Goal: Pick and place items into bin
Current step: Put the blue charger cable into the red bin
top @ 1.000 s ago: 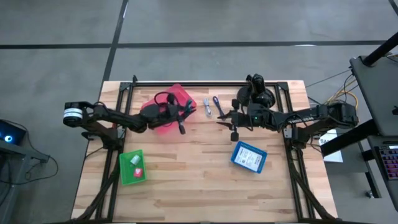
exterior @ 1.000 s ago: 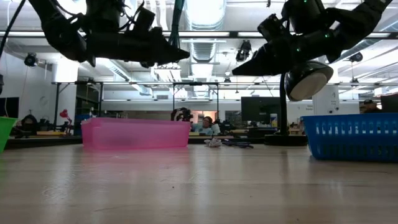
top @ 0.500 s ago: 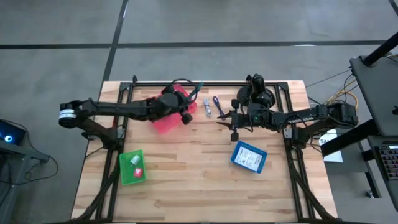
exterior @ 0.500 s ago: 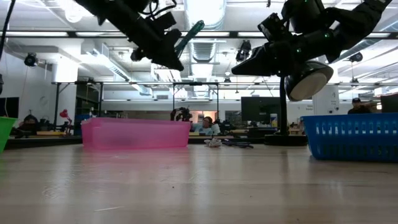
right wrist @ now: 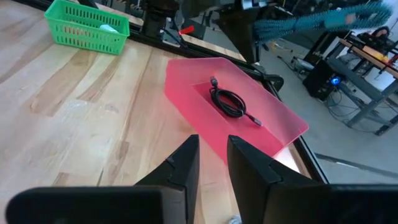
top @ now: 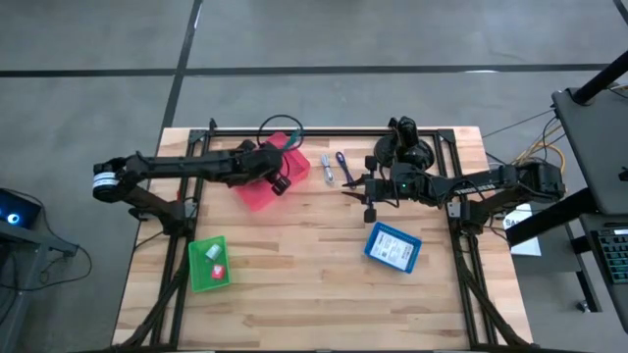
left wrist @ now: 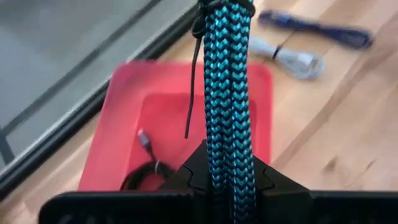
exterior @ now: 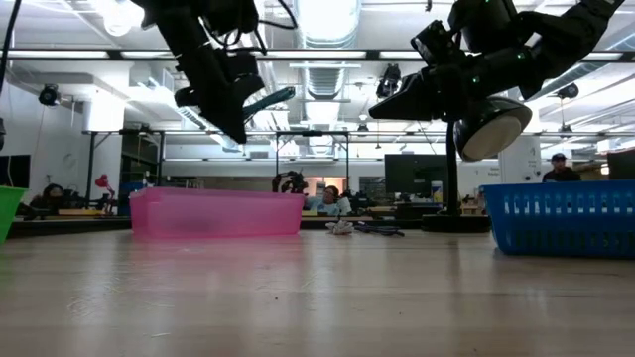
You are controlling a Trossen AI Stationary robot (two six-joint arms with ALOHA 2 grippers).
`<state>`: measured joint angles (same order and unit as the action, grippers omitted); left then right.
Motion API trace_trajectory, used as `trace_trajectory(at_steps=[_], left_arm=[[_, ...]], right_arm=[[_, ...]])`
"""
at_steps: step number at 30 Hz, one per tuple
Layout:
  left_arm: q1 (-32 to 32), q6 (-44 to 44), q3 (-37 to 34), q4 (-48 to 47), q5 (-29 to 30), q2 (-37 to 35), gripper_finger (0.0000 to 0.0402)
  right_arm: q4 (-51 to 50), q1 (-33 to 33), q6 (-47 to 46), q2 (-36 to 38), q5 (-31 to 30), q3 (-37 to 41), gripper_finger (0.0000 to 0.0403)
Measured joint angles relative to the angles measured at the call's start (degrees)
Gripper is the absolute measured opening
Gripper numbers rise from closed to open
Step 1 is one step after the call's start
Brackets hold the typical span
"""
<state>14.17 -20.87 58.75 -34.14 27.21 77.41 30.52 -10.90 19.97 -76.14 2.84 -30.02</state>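
Observation:
My left gripper hangs above the pink bin, shut on a teal braided cable bundle that juts out past its fingers. A black coiled cable lies on the bin's floor. A white cable and a blue one lie on the table just right of the bin. My right gripper hovers in the air right of those two cables, open by a narrow gap, touching nothing. My left gripper pinches the teal braided bundle between its two fingers at one end. The bundle runs along the fingers and sticks straight out beyond them. It is lifted clear, above the pink bin, and a thin black strand hangs from it.
A green bin holding small red and white pieces stands near the table's left near side, and a blue bin right of centre. The black domed camera mount stands at the far edge behind my right arm. Bare wood lies at the near side.
My left arm has swung toward the table's far edge and dipped, and its gripper has turned. The teal bundle first tipped steeply upward, then came nearly level over the pink bin, still held.

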Motion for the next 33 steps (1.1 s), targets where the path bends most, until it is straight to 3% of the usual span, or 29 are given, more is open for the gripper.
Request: trace_trajectory(at_steps=[10, 24, 33], left_arm=[[6.7, -2.7, -0.7, -4.9, -13.8, 2.0, 0.0014], [15.6, 1.9, -0.4, -8.8, -19.7, 9.9, 0.0014], [18.2, -1.7, 1.3, -9.8, -20.4, 15.7, 0.0014]], right_arm=[[-0.2, 0.0, 0.2, 0.0, 0.0, 0.0, 0.007], [-0.2, 0.0, 0.2, 0.0, 0.0, 0.0, 0.0074], [-0.2, 0.0, 0.2, -0.1, 0.0, 0.0, 0.0065]])
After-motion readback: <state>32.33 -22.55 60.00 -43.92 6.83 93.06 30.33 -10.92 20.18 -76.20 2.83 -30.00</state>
